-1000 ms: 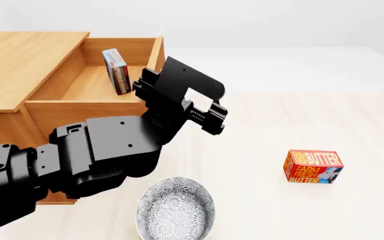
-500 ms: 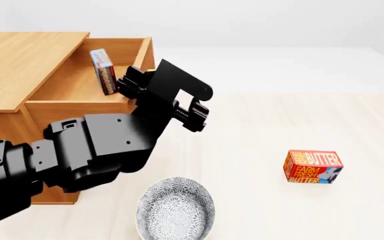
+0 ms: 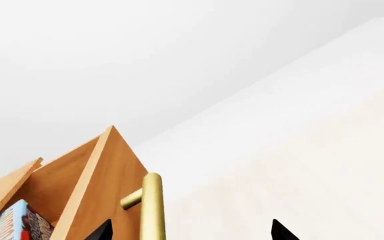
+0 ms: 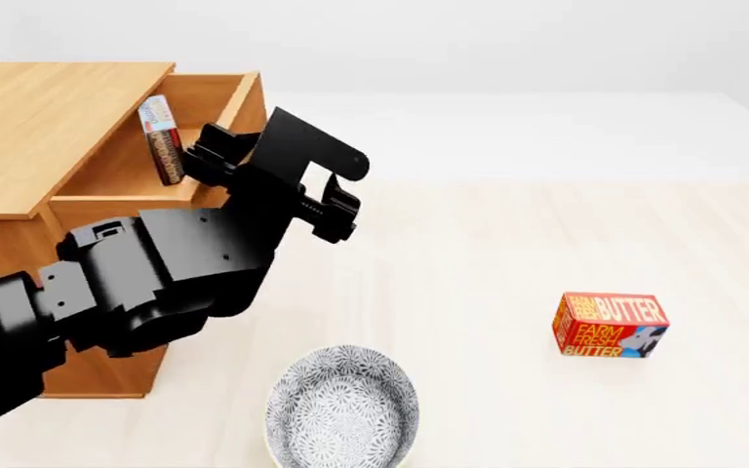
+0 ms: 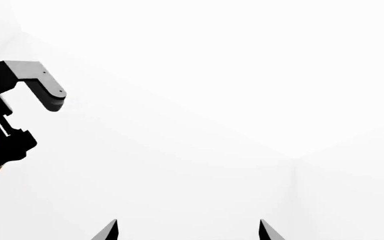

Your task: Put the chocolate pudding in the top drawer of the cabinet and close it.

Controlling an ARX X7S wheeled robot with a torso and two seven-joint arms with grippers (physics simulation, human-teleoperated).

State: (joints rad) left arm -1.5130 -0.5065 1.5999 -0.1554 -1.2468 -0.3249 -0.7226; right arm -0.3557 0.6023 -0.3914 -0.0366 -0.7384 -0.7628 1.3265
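Observation:
The chocolate pudding (image 4: 160,139) stands on edge inside the top drawer (image 4: 208,95), which is pulled partly out of the cabinet (image 4: 50,127). My left arm (image 4: 264,195) is against the drawer's front and hides part of it in the head view. In the left wrist view my left gripper (image 3: 190,232) is open, and the brass handle (image 3: 152,205) runs between its fingertips, close to one of them. A corner of the pudding (image 3: 17,226) shows inside the drawer. My right gripper (image 5: 187,231) is open and holds nothing. It is out of the head view.
A red-orange butter box (image 4: 611,325) lies on the pale table at the right. A patterned bowl (image 4: 342,409) sits near the front edge, just right of the cabinet's lower corner. The left arm (image 5: 18,100) shows in the right wrist view.
The drawer has slid leftward, further into the cabinet, carrying the pudding with it. My left arm has moved left along with the drawer's front.

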